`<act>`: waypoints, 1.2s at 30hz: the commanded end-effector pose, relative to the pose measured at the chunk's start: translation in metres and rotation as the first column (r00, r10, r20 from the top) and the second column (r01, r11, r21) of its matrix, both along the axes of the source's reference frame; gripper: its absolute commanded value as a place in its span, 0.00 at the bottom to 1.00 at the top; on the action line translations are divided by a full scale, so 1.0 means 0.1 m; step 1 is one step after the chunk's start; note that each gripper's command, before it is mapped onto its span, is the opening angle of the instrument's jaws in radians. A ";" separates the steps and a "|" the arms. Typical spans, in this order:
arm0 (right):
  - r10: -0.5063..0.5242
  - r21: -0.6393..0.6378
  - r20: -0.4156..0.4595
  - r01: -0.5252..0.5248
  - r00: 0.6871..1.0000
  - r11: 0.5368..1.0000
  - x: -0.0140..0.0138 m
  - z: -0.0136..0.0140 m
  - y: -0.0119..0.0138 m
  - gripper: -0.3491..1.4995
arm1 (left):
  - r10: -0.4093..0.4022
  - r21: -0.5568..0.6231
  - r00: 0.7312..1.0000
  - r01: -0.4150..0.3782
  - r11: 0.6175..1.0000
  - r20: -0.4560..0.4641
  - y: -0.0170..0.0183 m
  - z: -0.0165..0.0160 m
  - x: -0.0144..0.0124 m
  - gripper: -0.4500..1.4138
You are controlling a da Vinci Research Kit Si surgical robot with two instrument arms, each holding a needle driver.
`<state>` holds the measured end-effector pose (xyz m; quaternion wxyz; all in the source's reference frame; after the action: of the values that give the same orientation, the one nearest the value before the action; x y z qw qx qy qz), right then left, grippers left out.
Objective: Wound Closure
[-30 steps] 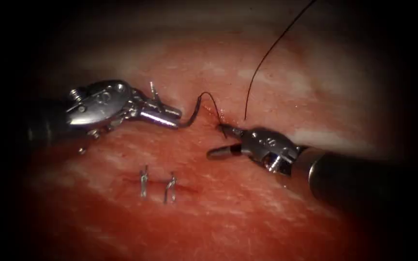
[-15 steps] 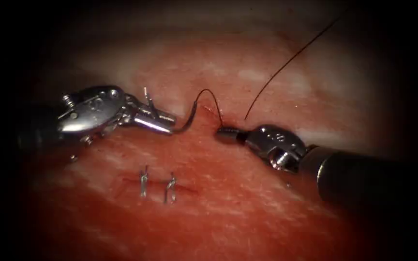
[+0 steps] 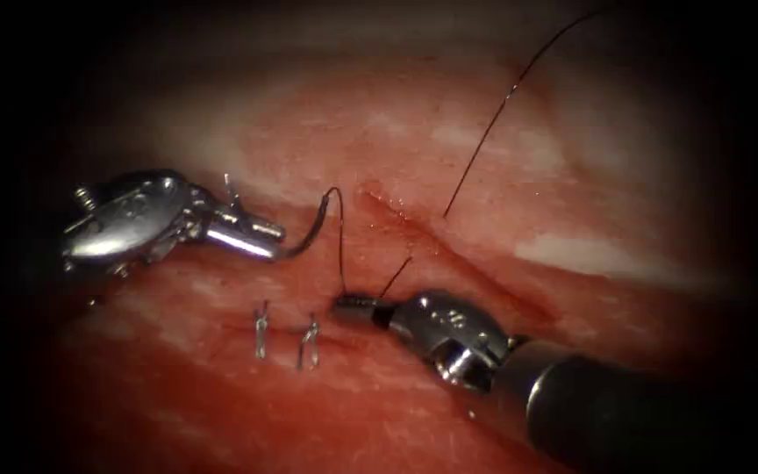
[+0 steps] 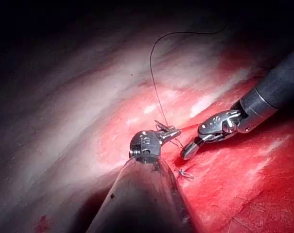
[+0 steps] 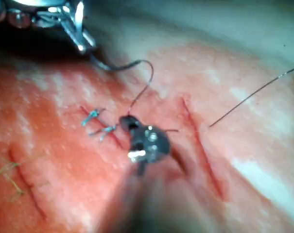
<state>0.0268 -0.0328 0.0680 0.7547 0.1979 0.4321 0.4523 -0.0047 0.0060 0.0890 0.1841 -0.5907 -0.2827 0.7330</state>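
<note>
My left tool (image 3: 274, 241) is shut on the curved needle (image 3: 309, 233) near the end away from the thread, left of the cut (image 3: 432, 233). The needle is out of the tissue (image 3: 502, 175) and arcs upward. From its tail the thread (image 3: 341, 246) drops to my right tool (image 3: 354, 305), whose jaws are shut on it just left of the cut. A long strand (image 3: 493, 118) rises from the cut's right edge. In the right wrist view, the right tool (image 5: 129, 122) holds the thread (image 5: 147, 82) below the needle (image 5: 120, 67). The left wrist view shows the left tool (image 4: 172, 133) beside the right tool (image 4: 190, 149).
Two finished stitches (image 3: 284, 335) sit on a short cut below the left tool, close to the right tool's tip; they are also in the right wrist view as stitches (image 5: 98, 121). Red fluid wets the tissue around the cut (image 5: 200, 141).
The right tool's jaws shut on the thread at the cut, then moved down and left, drawing thread with them. The left tool carried the needle left and slightly down.
</note>
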 end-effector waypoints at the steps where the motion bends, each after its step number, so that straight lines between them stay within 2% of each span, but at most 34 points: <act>1: -0.026 -0.034 -0.002 0.026 1.000 0.999 0.009 0.000 -0.002 0.00 | -0.006 -0.002 1.000 0.006 1.000 -0.008 -0.001 0.008 -0.005 0.00; 3: -0.040 -0.082 -0.008 0.039 0.999 0.996 0.007 0.000 -0.001 0.00 | -0.007 -0.008 1.000 0.006 1.000 -0.011 0.000 0.009 -0.004 0.00; 4: -0.020 -0.259 -0.004 0.019 1.000 0.966 0.001 0.002 0.005 0.63 | -0.014 -0.019 1.000 0.013 1.000 -0.022 0.003 0.009 -0.002 0.00; 5: -0.004 -0.309 -0.020 -0.002 1.000 0.951 -0.002 0.004 0.009 0.73 | -0.016 -0.018 1.000 0.016 1.000 -0.027 0.005 0.008 0.000 0.00; 6: 0.000 -0.350 -0.026 -0.009 1.000 0.937 -0.004 0.006 0.012 0.78 | -0.020 -0.029 0.999 0.019 0.999 -0.039 0.008 0.008 0.002 0.00; 8: 0.001 -0.377 -0.029 -0.012 1.000 0.926 -0.006 0.007 0.014 0.82 | -0.029 -0.040 0.999 0.028 0.999 -0.044 0.011 0.007 0.004 0.00; 9: -0.021 -0.420 -0.016 0.012 1.000 0.907 -0.016 0.013 0.021 0.92 | -0.056 -0.053 0.997 0.053 0.997 -0.060 0.017 0.006 0.015 0.00; 14: -0.041 -0.406 -0.001 0.038 0.999 0.913 -0.031 0.018 0.028 0.93 | -0.083 -0.059 0.994 0.078 0.995 -0.074 0.022 0.006 0.029 0.00; 16: -0.038 -0.408 0.011 0.039 0.999 0.912 -0.041 0.019 0.034 0.91 | -0.095 -0.062 0.992 0.090 0.994 -0.082 0.024 0.006 0.035 0.00; 17: 0.026 -0.347 0.027 -0.015 0.999 0.938 -0.050 0.020 0.041 0.88 | -0.110 -0.066 0.990 0.104 0.992 -0.087 0.026 0.005 0.038 0.00; 21: 0.073 -0.338 0.066 -0.047 0.995 0.940 -0.066 0.026 0.055 0.83 | -0.122 -0.065 0.989 0.117 0.991 -0.079 0.027 0.003 0.038 0.00; 24: 0.083 -0.341 0.077 -0.052 0.994 0.939 -0.066 0.032 0.057 0.78 | -0.122 -0.061 0.990 0.118 0.991 -0.068 0.026 0.001 0.036 0.00; 25: 0.080 -0.349 0.081 -0.047 0.993 0.936 -0.062 0.041 0.058 0.70 | -0.120 -0.058 0.991 0.117 0.991 -0.058 0.026 -0.001 0.034 0.00; 29: 0.059 -0.374 0.079 -0.026 0.995 0.927 -0.054 0.057 0.057 0.67 | -0.119 -0.054 0.992 0.116 0.992 -0.047 0.024 -0.003 0.031 0.00; 30: 0.051 -0.381 0.087 -0.014 0.995 0.924 -0.048 0.071 0.058 0.69 | -0.115 -0.052 0.992 0.113 0.992 -0.041 0.024 -0.004 0.029 0.00; 34: 0.032 -0.381 0.089 0.004 0.996 0.925 -0.046 0.083 0.057 0.68 | -0.115 -0.051 0.993 0.113 0.992 -0.039 0.024 -0.004 0.028 0.00; 35: 0.015 -0.379 0.085 0.018 0.996 0.925 -0.045 0.090 0.055 0.62 | -0.113 -0.056 0.993 0.111 0.992 -0.036 0.024 -0.004 0.026 0.00; 36: -0.004 -0.374 0.077 0.033 0.997 0.927 -0.045 0.092 0.055 0.50 | -0.114 -0.057 0.993 0.112 0.992 -0.036 0.024 -0.004 0.025 0.00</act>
<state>0.0216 -0.0274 0.0765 0.7998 0.0393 0.4788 0.3599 -0.0016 0.0085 0.0879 0.2146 -0.5965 -0.2253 0.7399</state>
